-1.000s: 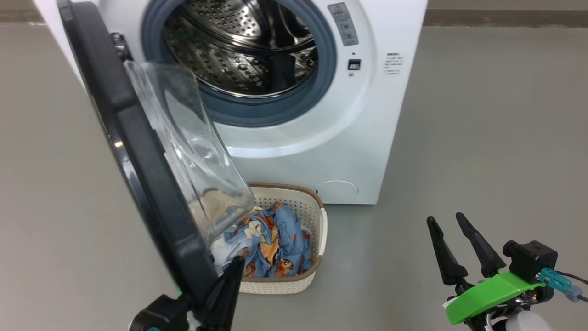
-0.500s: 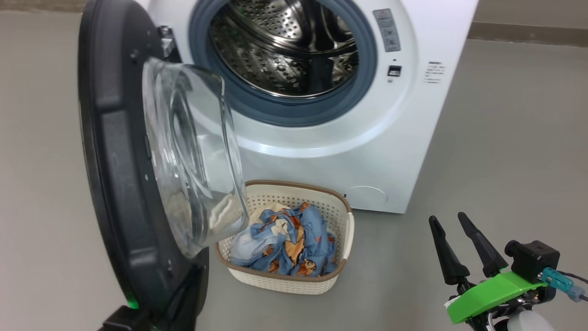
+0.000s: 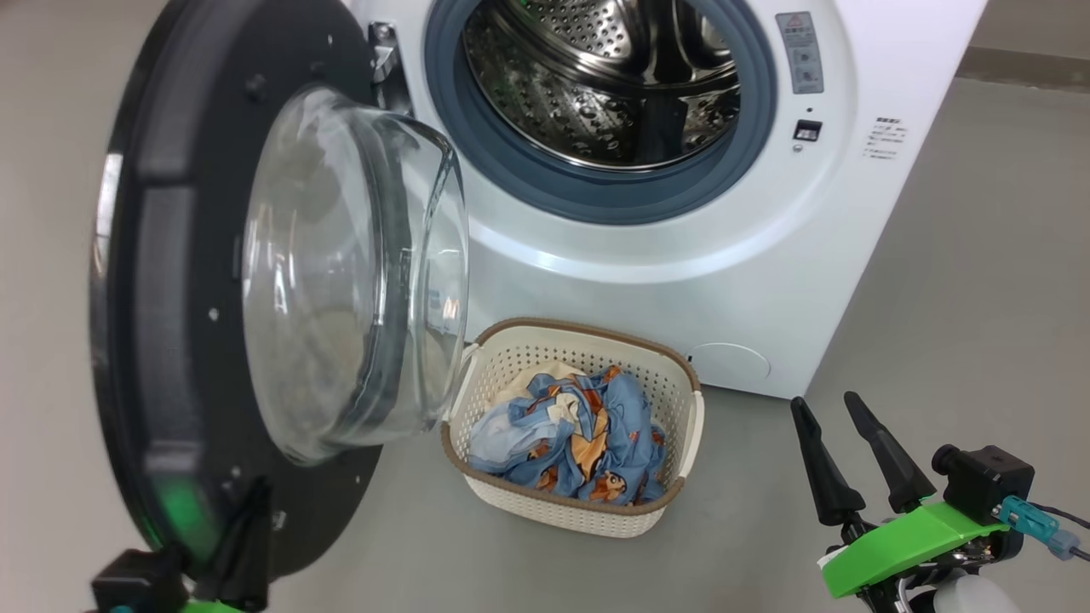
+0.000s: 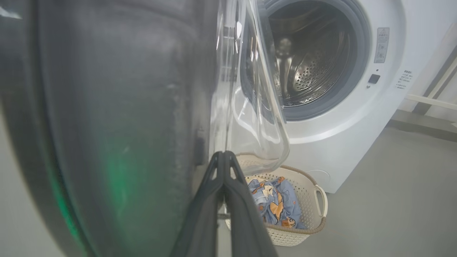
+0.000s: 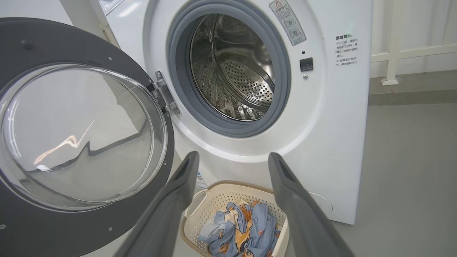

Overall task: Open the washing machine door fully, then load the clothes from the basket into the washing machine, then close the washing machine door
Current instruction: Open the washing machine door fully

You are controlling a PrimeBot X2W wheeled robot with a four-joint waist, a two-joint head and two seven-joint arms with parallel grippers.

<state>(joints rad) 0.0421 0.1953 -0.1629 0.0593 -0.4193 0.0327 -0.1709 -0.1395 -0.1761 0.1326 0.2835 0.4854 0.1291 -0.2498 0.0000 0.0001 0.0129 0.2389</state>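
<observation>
Quick status from us: the door (image 3: 162, 255) on our washer (image 3: 647, 281) is swung out to our left on its hinge (image 3: 381, 55), with the glass bowl (image 3: 341, 281) bulging toward the head camera. The steel drum (image 3: 613, 77) is in plain view behind the grey gasket (image 3: 511, 166).

Our left end effector (image 4: 223, 167) sits low, at the bottom of the door's black rim. Its fingers are pressed tight together with nothing between them. The tips are right up against the rim's inner face beside the glass, but we can't tell if they actually touch it.

Our right end effector (image 3: 824, 404) hangs over the floor (image 3: 979, 298) at lower right, well apart from the basket (image 3: 553, 511). Its fingers are spread wide, holding nothing, and point toward the washer.

The basket is on the floor just in front of the washer, below the drum opening and beside the glass bowl. All the clothes (image 3: 579, 434) are bunched inside it, blue cartoon print with a bit of cream-white cloth.
</observation>
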